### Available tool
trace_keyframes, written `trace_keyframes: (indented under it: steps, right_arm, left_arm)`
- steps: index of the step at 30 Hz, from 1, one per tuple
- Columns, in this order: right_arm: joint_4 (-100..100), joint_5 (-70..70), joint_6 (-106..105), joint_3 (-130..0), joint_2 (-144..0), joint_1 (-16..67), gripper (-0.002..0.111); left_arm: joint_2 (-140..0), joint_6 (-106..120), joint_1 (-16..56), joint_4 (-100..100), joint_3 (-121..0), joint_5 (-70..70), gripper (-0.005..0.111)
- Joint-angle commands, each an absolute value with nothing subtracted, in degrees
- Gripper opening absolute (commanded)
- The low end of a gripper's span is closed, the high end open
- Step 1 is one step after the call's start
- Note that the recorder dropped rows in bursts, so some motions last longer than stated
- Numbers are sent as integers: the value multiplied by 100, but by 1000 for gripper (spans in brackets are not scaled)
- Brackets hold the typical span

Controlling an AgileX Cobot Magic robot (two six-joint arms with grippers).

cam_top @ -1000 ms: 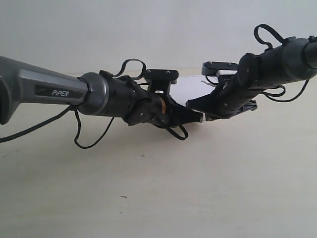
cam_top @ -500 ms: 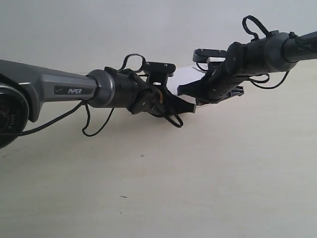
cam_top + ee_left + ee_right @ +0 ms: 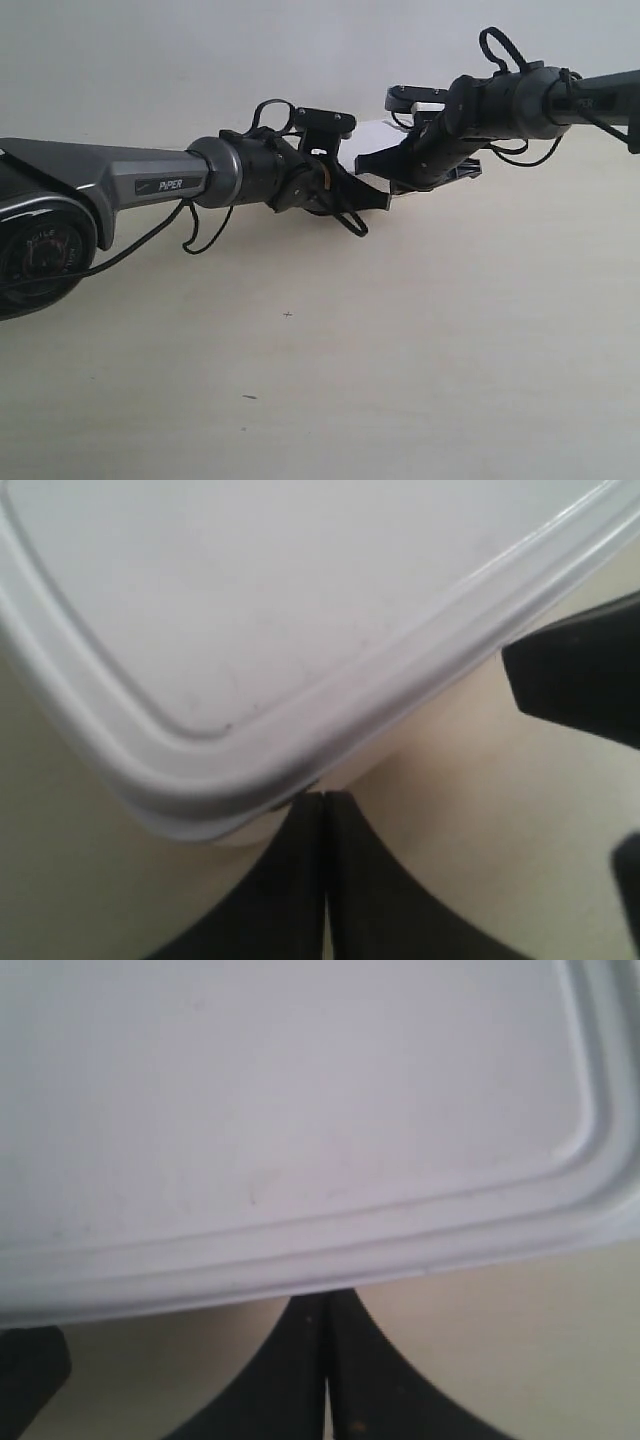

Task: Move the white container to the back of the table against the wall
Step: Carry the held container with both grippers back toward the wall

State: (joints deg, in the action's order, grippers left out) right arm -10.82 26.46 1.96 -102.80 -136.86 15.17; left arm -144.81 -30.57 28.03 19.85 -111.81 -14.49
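Note:
The white container [image 3: 371, 141] lies far back on the table [image 3: 420, 340], close to the wall [image 3: 200, 60], mostly hidden behind both arms. Its rimmed lid [image 3: 280, 610] fills the left wrist view, and my left gripper [image 3: 325, 798] is shut, its joined tips touching a rounded corner under the rim. The right wrist view shows the lid [image 3: 300, 1110] too; my right gripper [image 3: 327, 1295] is shut with its tips against the container's long side. In the exterior view the left gripper [image 3: 380, 200] and the right gripper [image 3: 365, 163] meet at the box.
A black fingertip of the other arm [image 3: 585, 675] shows beside the container in the left wrist view. Cables loop off both wrists [image 3: 205, 240]. The near table has a few tiny dark specks [image 3: 288, 314].
Both arms have pushed farther back toward the wall, and the container between them has moved back with them.

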Motion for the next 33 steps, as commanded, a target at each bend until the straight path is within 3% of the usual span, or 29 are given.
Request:
trace_keyframes:
  steps: [1, 15, 33]
  right_arm:
    - [-1059, 2686, 153, -10550, -13871, 1460, 0]
    - [-1971, 2509, -307, -10839, -14092, 1460, 0]
    - [-1971, 2043, -344, -10839, -14092, 1459, 0]
  left_arm:
    - [-14560, -2966, 2744, 2024, -11380, -1452, 0]
    - [-14609, -1608, 2718, 2064, -11529, -2318, 0]
    - [-14659, -1929, 2645, 2064, -11529, -1479, 0]
